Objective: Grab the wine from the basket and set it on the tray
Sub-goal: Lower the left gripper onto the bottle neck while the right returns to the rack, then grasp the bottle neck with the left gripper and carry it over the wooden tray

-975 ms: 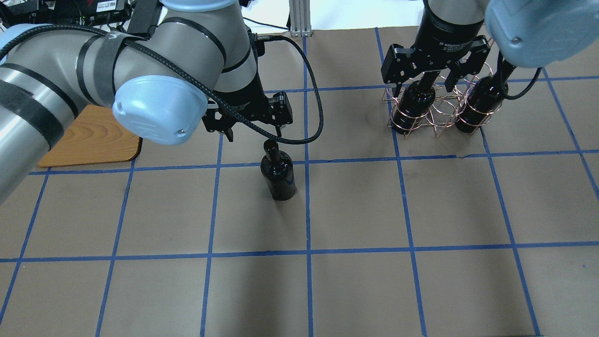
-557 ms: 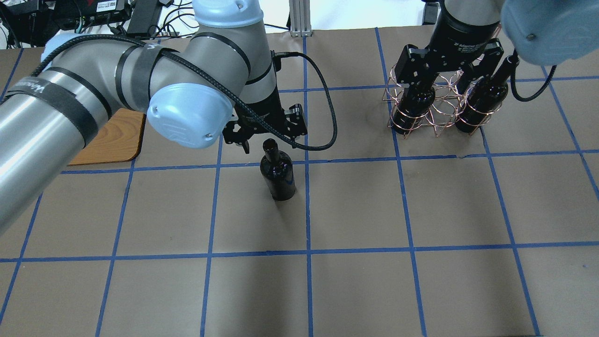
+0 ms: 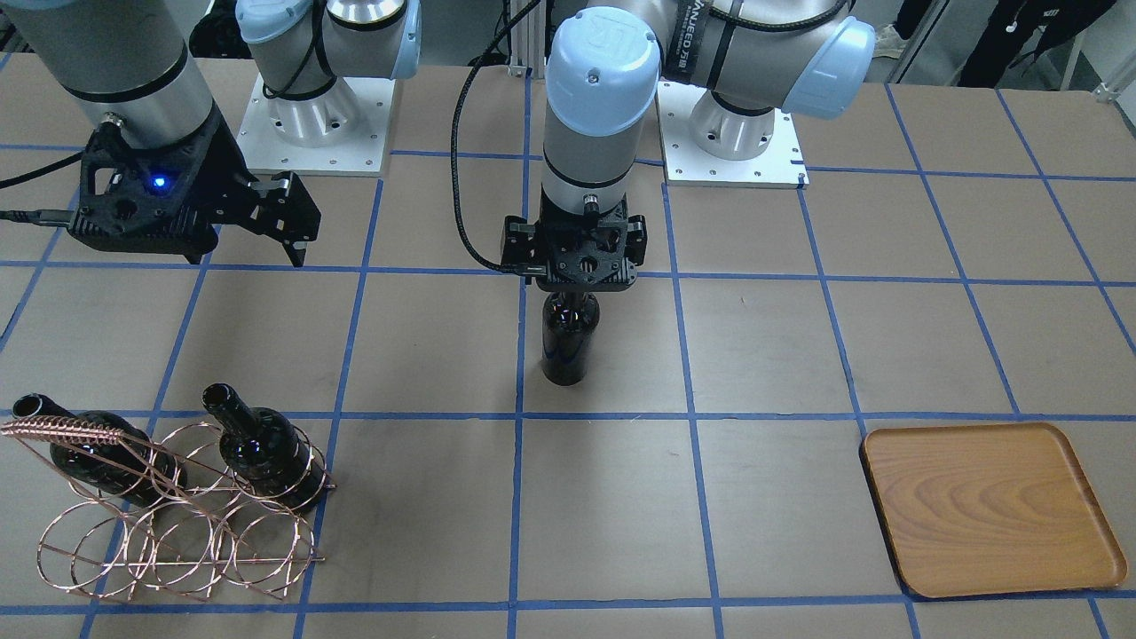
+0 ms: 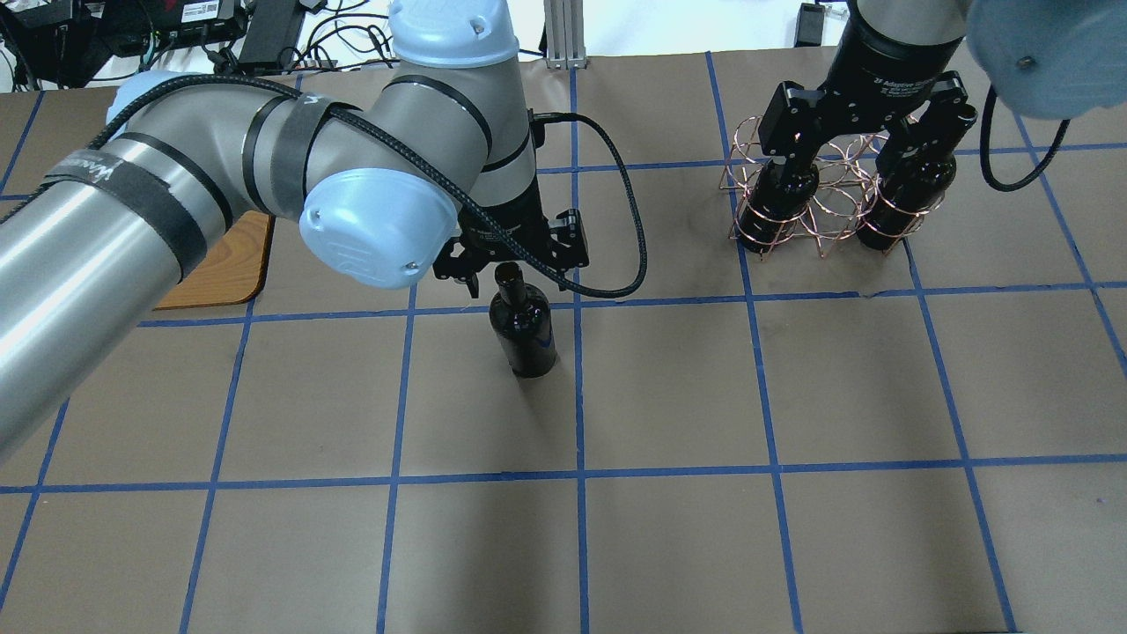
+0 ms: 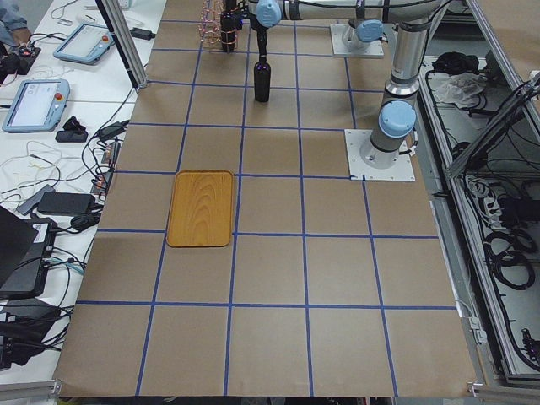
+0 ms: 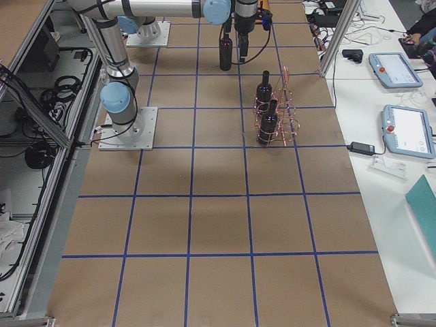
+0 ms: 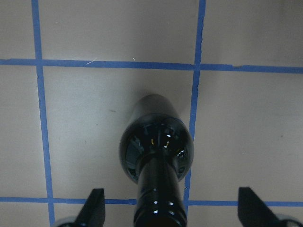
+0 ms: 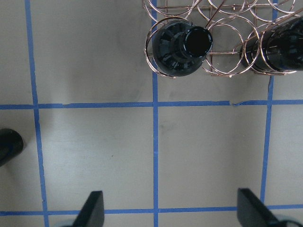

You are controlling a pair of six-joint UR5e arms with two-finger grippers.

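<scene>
One black wine bottle (image 4: pixel 526 333) stands upright on the table's middle, also seen in the front view (image 3: pixel 568 342) and the left wrist view (image 7: pixel 156 144). My left gripper (image 4: pixel 515 275) is open, its fingers (image 7: pixel 94 208) on either side of the bottle's neck without touching it. Two more bottles (image 3: pixel 266 453) (image 3: pixel 93 453) lean in the copper wire basket (image 3: pixel 177 524). My right gripper (image 4: pixel 850 145) is open and empty, raised above the basket (image 4: pixel 828 207). The wooden tray (image 3: pixel 985 506) lies empty on my left side.
The table is brown paper with a blue tape grid. In the right wrist view the basket bottles (image 8: pixel 182 45) lie at the top edge. The left arm's black cable (image 4: pixel 616 220) loops beside the standing bottle. The arm bases (image 3: pixel 728 142) stand at the table's back.
My left gripper has moved right and down, and now straddles the standing bottle's neck. My right gripper has moved to the right, still open.
</scene>
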